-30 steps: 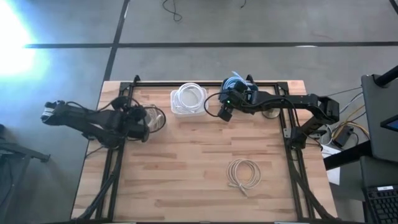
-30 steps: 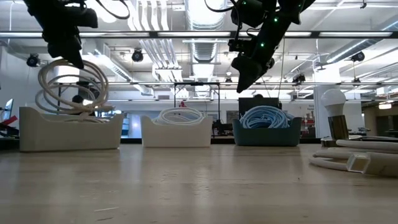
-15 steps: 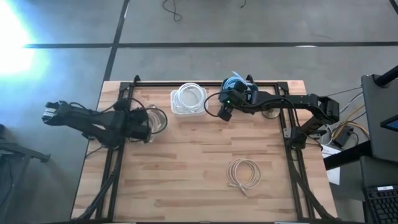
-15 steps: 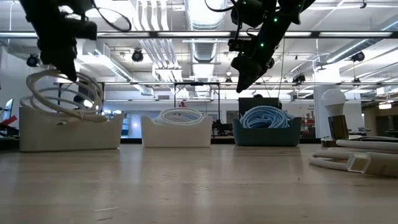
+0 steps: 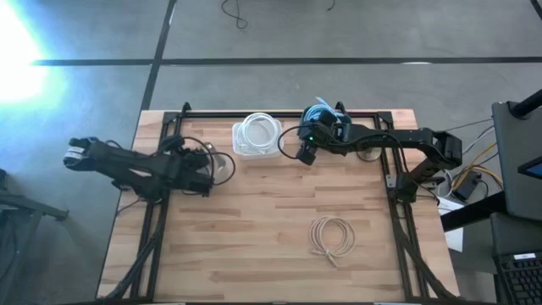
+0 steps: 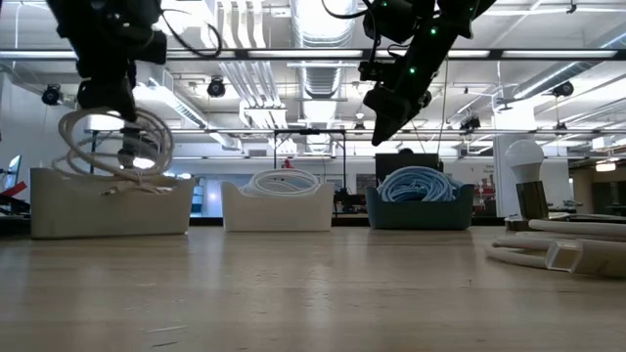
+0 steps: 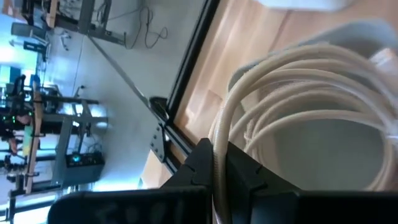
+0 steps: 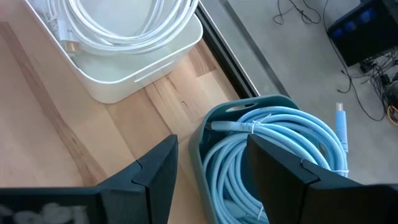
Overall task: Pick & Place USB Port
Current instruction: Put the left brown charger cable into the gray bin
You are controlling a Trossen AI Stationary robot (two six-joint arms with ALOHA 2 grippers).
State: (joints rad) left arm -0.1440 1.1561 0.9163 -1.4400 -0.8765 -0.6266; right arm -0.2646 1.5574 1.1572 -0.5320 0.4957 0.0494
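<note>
Wooden worktop (image 5: 271,229) carries three bins along its far edge, set in a row, probably so each cable type has its own home. One cream coil (image 5: 332,235) lies loose on the near right of the boards, well apart from both arms, apparently waiting its turn.

At the left, the grey bin (image 6: 108,200) sits under the left tool (image 6: 106,96), which is pinching a cream cable coil (image 6: 115,145). The wrist view shows one strand caught between the two dark fingers (image 7: 239,171), so the loops hang below the tool and droop onto the bin's rim, likely mid-delivery into it.

A white bin (image 5: 256,138) holds a white coil (image 8: 124,22) already settled inside. Beside it, a blue bin (image 8: 214,134) holds a pale blue cable (image 8: 280,149).

The right tool (image 6: 383,117) hovers high between these two bins, fingers spread and empty, seemingly parked out of the way.
</note>
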